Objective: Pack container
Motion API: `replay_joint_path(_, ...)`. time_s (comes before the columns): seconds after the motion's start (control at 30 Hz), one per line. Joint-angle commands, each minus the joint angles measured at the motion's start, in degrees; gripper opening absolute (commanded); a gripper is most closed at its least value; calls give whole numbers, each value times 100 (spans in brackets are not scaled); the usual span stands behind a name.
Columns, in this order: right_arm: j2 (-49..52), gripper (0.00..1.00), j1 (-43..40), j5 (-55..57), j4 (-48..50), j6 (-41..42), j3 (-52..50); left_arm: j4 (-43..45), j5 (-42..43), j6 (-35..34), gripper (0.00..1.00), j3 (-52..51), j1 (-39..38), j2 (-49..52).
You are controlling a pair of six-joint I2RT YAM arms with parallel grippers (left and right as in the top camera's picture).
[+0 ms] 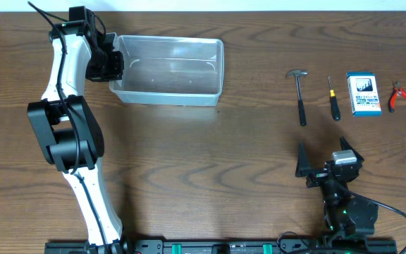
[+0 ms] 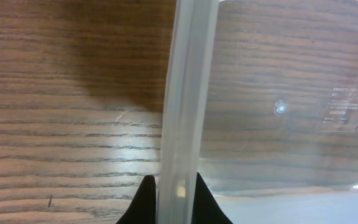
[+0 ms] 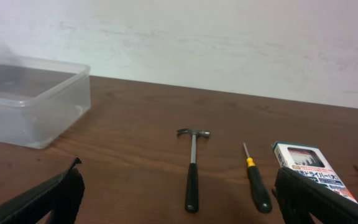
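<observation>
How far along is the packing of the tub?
Nothing looks packed: the container is empty. In hand: the left gripper is shut on its rim, while the right gripper is open, holding nothing. Left: the hammer, screwdriver, box and pliers lie outside it.

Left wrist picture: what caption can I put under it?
Left pincer shut on the rim of the clear tub, over the wooden table.
</observation>
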Motion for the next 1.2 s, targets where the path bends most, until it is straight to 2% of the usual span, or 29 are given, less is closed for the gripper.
replay_joint_path(0.0,-31,99,55,13,-24,-52,-11,-44,118,-31,6,11,13,-260)
replay_joint_path(0.67,-31,99,55,13,-24,-52,-11,-20,46,-28,6,11,13,-763)
replay_joint_path(0.7,-31,99,55,13,-24,-52,-11,-37,44,-26,24,11,13,-761)
replay_joint_path(0.73,-31,99,55,13,-24,-52,-11,-35,35,-28,33,11,13,-761)
replay_joint_path(0.8,-31,99,55,13,-24,-50,-11,9,-44,-26,68,11,13,-763)
replay_joint_path(0.83,-31,99,55,13,-24,-52,-11,26,-129,-26,81,11,13,-761)
replay_joint_path(0.93,-31,99,55,13,-24,-50,-11,79,-376,-28,87,11,13,-761)
replay_joint_path(1.0,-31,99,55,13,-24,-52,-11,116,-448,-28,96,31,13,-763)
replay_joint_path(1.1,-31,99,55,13,-24,-52,-11,181,-446,-57,100,129,20,-765)
replay_joint_path(1.17,-31,99,55,13,-24,-52,-11,256,-446,-160,99,216,50,-798)
